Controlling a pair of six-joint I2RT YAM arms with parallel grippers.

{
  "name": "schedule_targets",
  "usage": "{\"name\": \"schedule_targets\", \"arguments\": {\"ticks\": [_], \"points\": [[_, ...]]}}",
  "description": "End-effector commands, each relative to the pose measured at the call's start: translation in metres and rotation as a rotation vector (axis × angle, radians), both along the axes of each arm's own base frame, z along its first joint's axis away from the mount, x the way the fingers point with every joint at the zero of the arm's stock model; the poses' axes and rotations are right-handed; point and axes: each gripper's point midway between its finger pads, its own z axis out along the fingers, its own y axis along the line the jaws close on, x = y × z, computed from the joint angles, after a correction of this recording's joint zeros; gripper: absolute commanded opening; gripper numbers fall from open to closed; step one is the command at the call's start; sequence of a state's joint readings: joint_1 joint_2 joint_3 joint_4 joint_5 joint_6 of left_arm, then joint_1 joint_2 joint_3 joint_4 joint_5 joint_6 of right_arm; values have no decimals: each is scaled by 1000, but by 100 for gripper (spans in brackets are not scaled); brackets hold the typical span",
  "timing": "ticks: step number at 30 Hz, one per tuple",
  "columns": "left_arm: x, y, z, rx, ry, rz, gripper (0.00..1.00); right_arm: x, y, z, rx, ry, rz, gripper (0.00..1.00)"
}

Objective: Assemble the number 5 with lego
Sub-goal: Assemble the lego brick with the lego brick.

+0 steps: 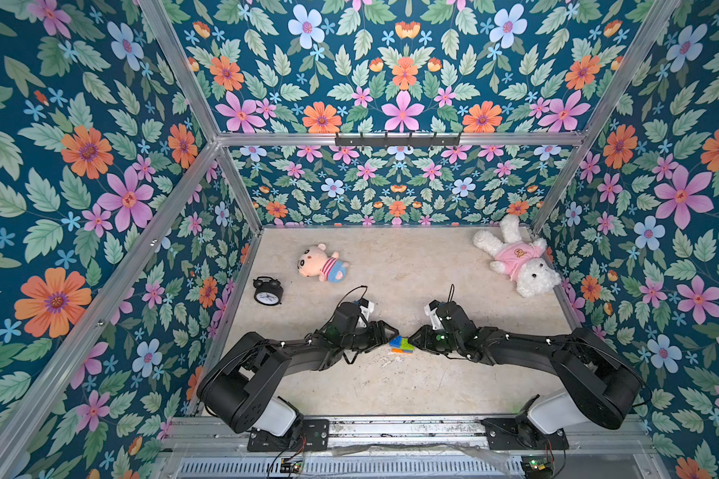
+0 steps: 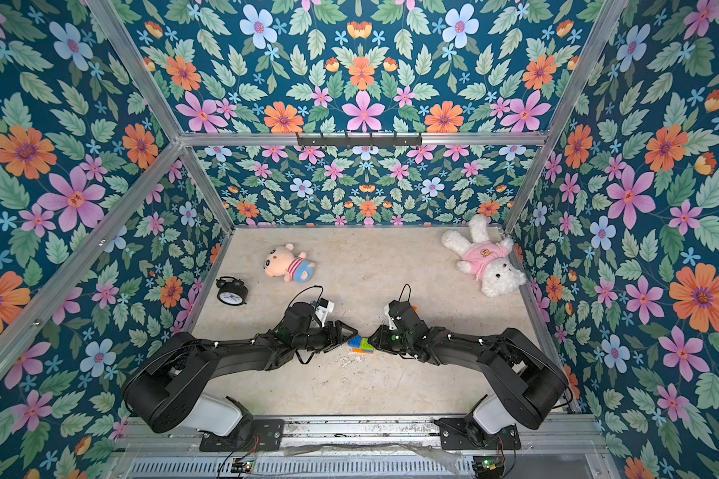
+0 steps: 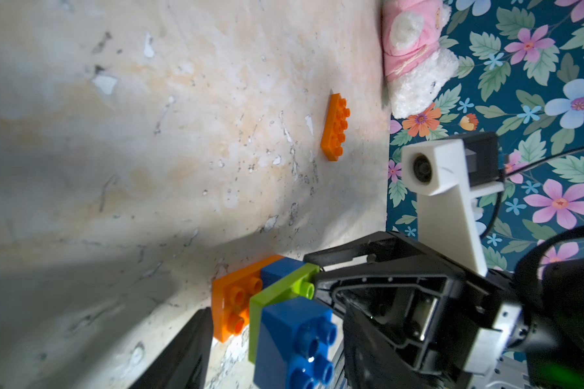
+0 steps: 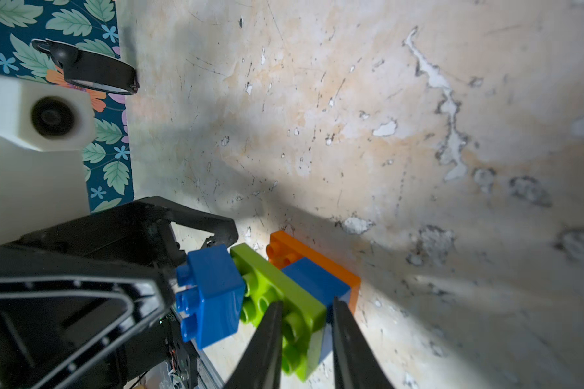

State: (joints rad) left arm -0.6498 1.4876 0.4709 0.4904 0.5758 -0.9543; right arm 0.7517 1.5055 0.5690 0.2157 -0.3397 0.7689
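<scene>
At the worktop's [image 1: 391, 385] 6 o'clock the part-built number 5 [image 1: 401, 346] is gripped by its lime-green brick [image 4: 284, 286] in the right gripper's [image 4: 305, 304] jaws, while the upper blue brick [image 4: 216, 296], straddled by the left gripper's [image 1: 391, 335] jaws (clamped or not cannot be told), is judged to need pressing home next.

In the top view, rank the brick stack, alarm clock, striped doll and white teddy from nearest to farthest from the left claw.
1. Brick stack, at the tips of the left claw.
2. Striped doll, farther back.
3. Alarm clock, by the left wall.
4. White teddy, far right corner.
</scene>
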Motion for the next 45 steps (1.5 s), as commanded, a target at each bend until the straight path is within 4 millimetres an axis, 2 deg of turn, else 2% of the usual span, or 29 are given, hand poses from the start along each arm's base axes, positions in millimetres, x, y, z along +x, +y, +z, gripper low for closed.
{"name": "schedule_targets", "arguments": {"ticks": [1,8,14,19,29,35,39,45], "points": [[0,-1,-1,17,-13,-23,70,-11,-19,-24,-101,72,-30,29],[-4,5,-4,23,-2,16,69,-11,-19,-23,-98,73,-36,29],[-6,0,-2,22,-12,-2,62,-11,-19,-23,-98,76,-36,29],[-4,-6,2,17,-21,-17,52,-12,-18,-23,-96,82,-31,28],[-8,-3,-5,92,-34,-63,49,-13,-19,-22,-99,79,-30,28],[-5,-2,-6,144,-43,-81,43,-12,-18,-22,-94,81,-31,28],[-7,1,-11,164,-36,-84,44,-12,-17,-23,-91,84,-31,28],[-11,-2,-11,165,-45,-135,52,-11,-16,-21,-87,81,-27,27]]}}
